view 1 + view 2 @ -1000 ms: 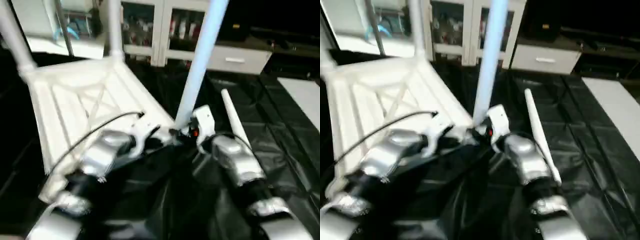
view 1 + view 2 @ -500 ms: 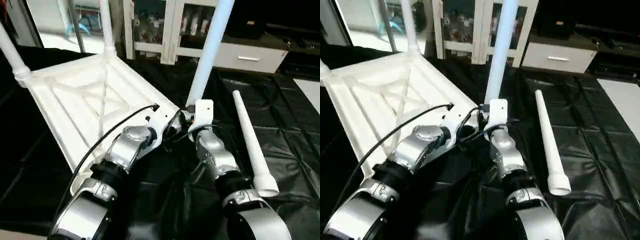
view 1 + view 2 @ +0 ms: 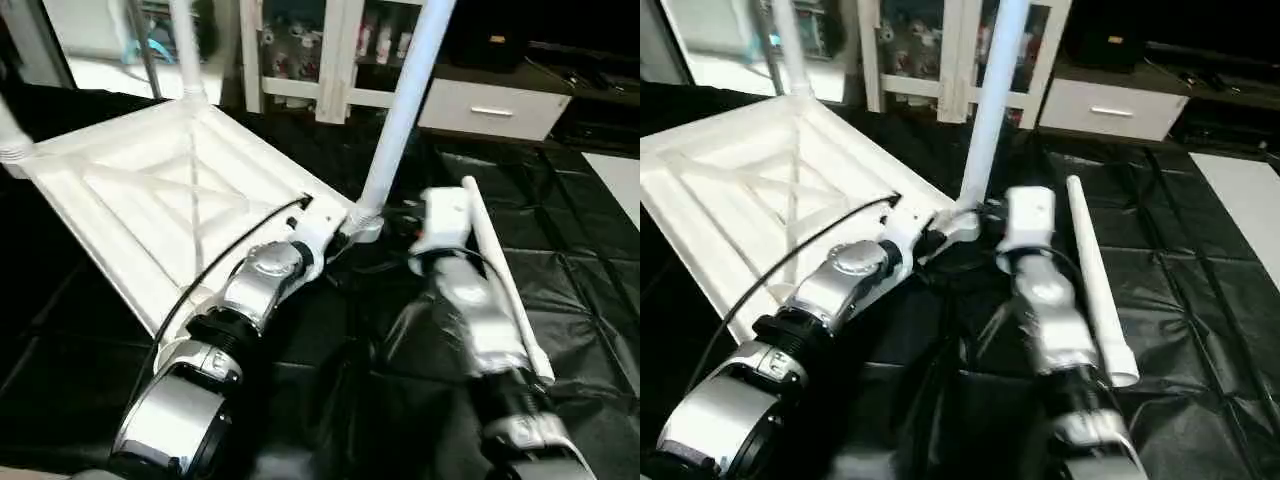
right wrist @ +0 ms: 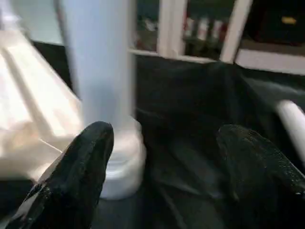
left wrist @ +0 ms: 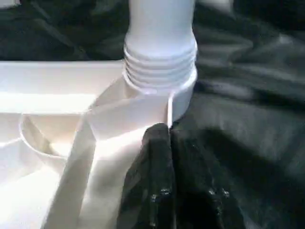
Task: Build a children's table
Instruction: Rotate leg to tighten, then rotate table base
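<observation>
While left hand (image 5: 169, 157) pinches tabletop (image 3: 150, 200), right hand (image 4: 162, 157) gapes.

loose leg (image 3: 497, 275) right of upturned tabletop (image 3: 150, 210)

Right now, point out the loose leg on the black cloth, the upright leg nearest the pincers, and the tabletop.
loose leg (image 3: 1092, 283), right eye view, mid shaft.
upright leg (image 3: 400, 115), left eye view, mid shaft.
tabletop (image 3: 120, 205), left eye view, ribbed underside.
</observation>
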`<state>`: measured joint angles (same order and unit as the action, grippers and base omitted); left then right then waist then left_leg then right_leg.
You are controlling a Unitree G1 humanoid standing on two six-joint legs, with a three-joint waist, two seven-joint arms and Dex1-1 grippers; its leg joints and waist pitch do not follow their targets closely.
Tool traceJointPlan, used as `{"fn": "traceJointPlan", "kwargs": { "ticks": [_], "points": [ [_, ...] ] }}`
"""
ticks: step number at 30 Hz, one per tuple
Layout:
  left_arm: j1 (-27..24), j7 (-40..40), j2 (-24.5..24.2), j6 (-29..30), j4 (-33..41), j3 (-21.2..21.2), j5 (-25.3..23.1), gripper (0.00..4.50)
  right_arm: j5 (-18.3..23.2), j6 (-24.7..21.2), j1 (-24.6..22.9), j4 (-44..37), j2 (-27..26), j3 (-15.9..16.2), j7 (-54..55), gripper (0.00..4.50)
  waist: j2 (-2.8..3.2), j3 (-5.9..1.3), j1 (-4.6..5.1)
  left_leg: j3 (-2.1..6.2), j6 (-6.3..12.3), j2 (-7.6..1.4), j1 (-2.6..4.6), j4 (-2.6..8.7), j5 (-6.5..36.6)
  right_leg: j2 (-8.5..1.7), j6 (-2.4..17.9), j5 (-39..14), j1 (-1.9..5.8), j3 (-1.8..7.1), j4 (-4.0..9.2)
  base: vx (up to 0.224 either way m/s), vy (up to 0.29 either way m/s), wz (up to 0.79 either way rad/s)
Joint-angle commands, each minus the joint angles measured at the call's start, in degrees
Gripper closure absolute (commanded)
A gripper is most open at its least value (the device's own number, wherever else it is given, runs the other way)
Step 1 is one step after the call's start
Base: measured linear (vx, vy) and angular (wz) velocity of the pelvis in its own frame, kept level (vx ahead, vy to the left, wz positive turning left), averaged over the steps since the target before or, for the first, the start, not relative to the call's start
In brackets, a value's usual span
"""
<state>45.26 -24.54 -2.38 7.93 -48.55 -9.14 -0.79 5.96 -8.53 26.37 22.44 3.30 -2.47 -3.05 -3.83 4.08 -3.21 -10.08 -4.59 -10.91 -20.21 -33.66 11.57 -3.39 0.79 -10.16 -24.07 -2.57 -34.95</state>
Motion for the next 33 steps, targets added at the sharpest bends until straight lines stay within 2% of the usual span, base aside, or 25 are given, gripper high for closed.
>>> {"fn": "traceJointPlan", "kwargs": {
  "ticks": [1, 3, 4, 6, 8, 9, 11, 12, 13, 14, 15, 16, 17, 19, 20, 21, 22, 23, 24, 25, 27, 28, 30, 31, 33],
  "points": [
    [0.11, -0.42, 0.59, -0.99, 3.50, 2.02, 2.51, 3.95, 0.97, -2.52, -2.73, -5.69, 0.66, -0.76, -0.47, 0.72, 0.25, -4.02, -0.41, 0.31, 4.90, -1.61, 0.02, 3.53, 3.26, -4.28, 13.72, 1.14, 4.04, 2.75, 3.07, 0.000, 0.000, 0.00],
    [-0.36, -1.03, 0.42, -1.57, 4.69, 2.19, 2.86, 3.82, 1.31, -3.70, -4.12, -8.14, 1.12, -0.32, -0.94, 0.72, 0.16, -3.92, -0.57, 0.33, 5.45, -1.84, 0.10, 3.55, 3.54, -4.25, 14.14, 1.68, 4.03, 2.71, 3.05, 0.000, 0.000, 0.00],
    [-2.51, -3.19, -0.02, -0.60, 9.32, 3.00, 4.82, 3.66, 3.00, -7.07, -7.42, -14.41, 1.84, 0.83, -3.31, 0.72, 0.42, -3.74, -0.58, 0.32, 5.45, -1.87, 0.17, 3.66, 4.27, -4.26, 14.18, 0.59, 3.95, 2.69, 3.27, 0.000, 0.000, 0.00],
    [-3.60, -3.73, -0.28, -0.02, 11.64, 3.36, 5.59, 3.59, 3.83, -8.26, -8.71, -16.84, 2.09, 1.36, -4.48, 0.72, 0.33, -3.37, -0.59, 0.36, 5.20, -2.26, 0.15, 3.90, 6.72, -4.35, 13.96, -2.40, 3.95, 2.71, 3.54, 0.000, 0.000, 0.00],
    [-6.43, -4.64, -1.12, 1.18, 17.72, 4.14, 7.07, 3.50, 4.13, -10.25, -11.14, -21.44, 3.10, 2.77, -6.59, 0.72, 0.52, -3.33, -0.34, 0.37, 4.08, -2.23, 0.28, 4.04, 8.58, -4.23, 13.33, -5.57, 3.68, 2.69, 3.81, 0.000, 0.000, 0.00],
    [-7.12, -4.55, -1.51, 1.31, 19.46, 4.48, 7.32, 3.22, 4.24, -10.58, -11.53, -22.19, 3.29, 2.92, -6.88, 0.72, 0.51, -3.10, -0.13, 0.40, 3.07, -2.27, 0.22, 4.18, 10.67, -4.27, 12.05, -9.66, 3.43, 2.76, 4.33, 0.000, 0.000, 0.00],
    [-9.87, -4.18, -3.69, 2.97, 27.14, 6.42, 8.73, 3.22, 5.12, -11.78, -12.81, -24.98, 3.83, 3.06, -7.75, 0.72, 0.69, -3.06, -0.01, 0.50, 1.73, -2.57, 0.30, 4.36, 12.10, -4.35, 11.20, -12.20, 3.29, 2.81, 4.40, 0.000, 0.000, 0.00],
    [-11.96, -4.46, -8.66, 6.00, 33.33, 8.52, 8.22, 3.22, 6.46, -13.24, -13.33, -27.03, 4.75, 3.61, -9.65, 0.72, 0.73, -2.92, 0.11, 0.46, 1.52, -2.46, 0.28, 4.39, 12.55, -4.18, 10.79, -12.74, 3.09, 2.83, 4.49, 0.000, 0.000, 0.00],
    [-12.54, -4.73, -10.76, 6.60, 34.83, 9.41, 7.78, 3.22, 6.70, -13.36, -13.48, -27.58, 5.34, 4.09, -10.71, 0.72, 0.48, -2.83, 0.39, 0.75, 1.01, -2.57, -0.09, 4.73, 12.88, -4.15, 9.72, -13.39, 3.36, 2.74, 4.28, 0.000, 0.000, 0.00],
    [-13.07, -5.16, -13.14, 7.11, 35.97, 10.38, 7.21, 3.22, 6.70, -13.70, -13.63, -28.20, 6.01, 4.57, -11.83, 0.72, 0.67, -2.74, 0.64, 0.74, 0.81, -2.27, -0.19, 4.67, 13.12, -3.87, 9.03, -14.27, 3.20, 2.69, 4.32, 0.000, 0.000, 0.00],
    [-13.42, -5.39, -16.18, 7.84, 36.22, 11.38, 5.86, 3.22, 6.64, -14.05, -13.69, -28.60, 6.77, 5.06, -12.97, 0.72, 0.85, -2.69, 1.10, 0.65, 0.43, -2.04, 0.02, 4.60, 13.49, -3.72, 7.98, -15.95, 2.94, 2.73, 4.63, 0.000, 0.000, 0.00],
    [-13.93, -5.86, -18.94, 8.75, 36.81, 12.16, 4.74, 3.22, 6.83, -14.93, -13.86, -29.37, 7.42, 5.40, -13.90, 0.72, 0.46, -2.54, 1.20, 0.61, 0.35, -1.98, 0.28, 4.51, 13.28, -3.66, 7.41, -16.90, 2.64, 2.78, 4.73, 0.000, 0.000, 0.00],
    [-13.93, -5.86, -18.94, 8.75, 36.81, 12.16, 4.74, 3.22, 6.83, -14.93, -13.86, -29.37, 7.42, 5.40, -13.90, 0.72, 0.78, -2.49, 1.23, 0.62, 0.21, -1.98, 0.17, 4.57, 12.29, -3.56, 7.26, -15.98, 2.60, 2.87, 4.59, 0.000, 0.000, 0.00],
    [-16.19, -11.51, -29.48, 13.21, 37.79, 13.39, 2.47, 3.22, 8.37, -16.96, -14.13, -30.70, 9.97, 7.46, -19.24, 0.72, 0.53, -2.46, 1.11, 0.77, 0.41, -2.00, 0.31, 4.63, 11.66, -3.62, 6.90, -15.46, 2.52, 2.79, 4.34, 0.000, 0.000, 0.00],
    [-16.48, -12.16, -30.19, 13.68, 37.97, 13.39, 2.51, 3.22, 8.44, -17.02, -14.15, -30.79, 10.16, 7.64, -19.67, 0.72, 0.86, -2.47, 1.33, 0.80, 0.09, -2.04, 0.04, 4.73, 10.52, -3.55, 7.14, -13.99, 2.69, 2.86, 3.98, 0.000, 0.000, 0.00],
    [-18.95, -15.32, -35.65, 18.41, 39.40, 12.98, 1.81, 3.22, 9.13, -17.77, -14.19, -31.46, 11.42, 8.82, -22.60, 0.72, 0.84, -2.55, 1.22, 0.68, -0.09, -2.16, 0.48, 4.60, 10.20, -3.59, 7.62, -12.97, 2.36, 2.85, 4.00, 0.000, 0.000, 0.00],
    [-20.23, -15.98, -38.31, 20.99, 40.00, 12.49, 0.92, 3.22, 9.29, -18.10, -14.13, -31.75, 11.96, 9.33, -23.70, 0.72, 0.98, -2.57, 1.27, 0.66, -0.06, -2.19, 0.56, 4.51, 8.86, -3.51, 8.88, -10.01, 2.32, 2.86, 3.45, 0.000, 0.000, 0.00],
    [-20.84, -15.92, -39.45, 22.25, 40.59, 12.20, 0.77, 3.22, 9.41, -18.32, -14.10, -31.94, 12.23, 9.52, -24.04, 0.72, 0.94, -2.60, 1.39, 0.59, -0.09, -2.11, 0.34, 4.51, 8.03, -3.38, 9.22, -8.62, 2.51, 2.84, 3.24, 0.000, 0.000, 0.00],
    [-21.22, -15.88, -40.16, 23.03, 40.95, 12.02, 0.68, 3.22, 9.49, -18.46, -14.09, -32.05, 12.39, 9.64, -24.25, 0.72, 1.10, -2.64, 1.26, 0.44, -0.10, -2.10, 0.66, 4.39, 6.79, -3.39, 10.02, -6.16, 2.36, 2.85, 3.09, 0.000, 0.000, 0.00],
    [-22.13, -11.85, -43.89, 25.02, 40.03, 12.71, -3.36, 3.22, 9.96, -18.59, -14.05, -32.55, 13.27, 10.11, -25.64, 0.72, 1.24, -2.66, 1.10, 0.34, -0.01, -2.13, 0.77, 4.30, 6.09, -3.42, 11.00, -4.47, 2.35, 2.85, 3.00, 0.000, 0.000, 0.00],
    [-22.24, -9.79, -44.97, 25.54, 39.44, 13.44, -5.23, 3.22, 10.19, -18.77, -14.04, -32.77, 13.60, 10.17, -26.22, 0.72, 1.18, -2.52, 0.87, 0.22, 0.27, -2.12, 0.68, 4.30, 6.91, -3.39, 11.42, -4.15, 2.47, 2.88, 3.01, 0.000, 0.000, 0.00],
    [-21.05, -1.94, -44.70, 25.21, 36.96, 15.57, -9.64, 3.22, 10.87, -19.23, -14.04, -33.19, 13.93, 10.23, -27.37, 0.72, 1.00, -2.33, 0.60, 0.42, -0.20, -2.20, 0.60, 4.47, 8.44, -3.61, 11.18, -6.48, 2.59, 2.89, 3.31, 0.000, 0.000, 0.00],
    [-21.55, -2.43, -47.22, 26.26, 34.65, 12.56, -12.89, 3.22, 10.80, -19.38, -14.14, -33.45, 14.64, 10.78, -28.41, 0.72, 0.89, -2.20, 0.43, 0.55, -0.60, -2.18, 0.70, 4.57, 10.01, -3.71, 10.44, -9.18, 2.49, 2.90, 3.58, 0.000, 0.000, 0.00],
    [-22.37, -3.22, -48.23, 26.59, 34.05, 11.35, -13.74, 3.22, 10.79, -19.31, -14.24, -33.49, 14.83, 11.02, -28.79, 0.72, 1.24, -2.12, 0.41, 0.68, -0.84, -2.14, 0.63, 4.70, 10.67, -3.70, 9.93, -10.24, 2.53, 2.94, 3.59, 0.000, 0.000, 0.00],
    [-24.85, -7.25, -50.63, 29.79, 35.33, 8.28, -14.11, 3.22, 10.74, -19.18, -14.49, -33.62, 15.20, 11.07, -29.21, 0.72, 0.97, -2.19, 0.46, 0.81, -1.48, -2.27, 0.84, 4.77, 11.39, -3.91, 9.38, -11.30, 2.45, 3.07, 3.64, 0.000, 0.000, 0.00]
  ]
}}
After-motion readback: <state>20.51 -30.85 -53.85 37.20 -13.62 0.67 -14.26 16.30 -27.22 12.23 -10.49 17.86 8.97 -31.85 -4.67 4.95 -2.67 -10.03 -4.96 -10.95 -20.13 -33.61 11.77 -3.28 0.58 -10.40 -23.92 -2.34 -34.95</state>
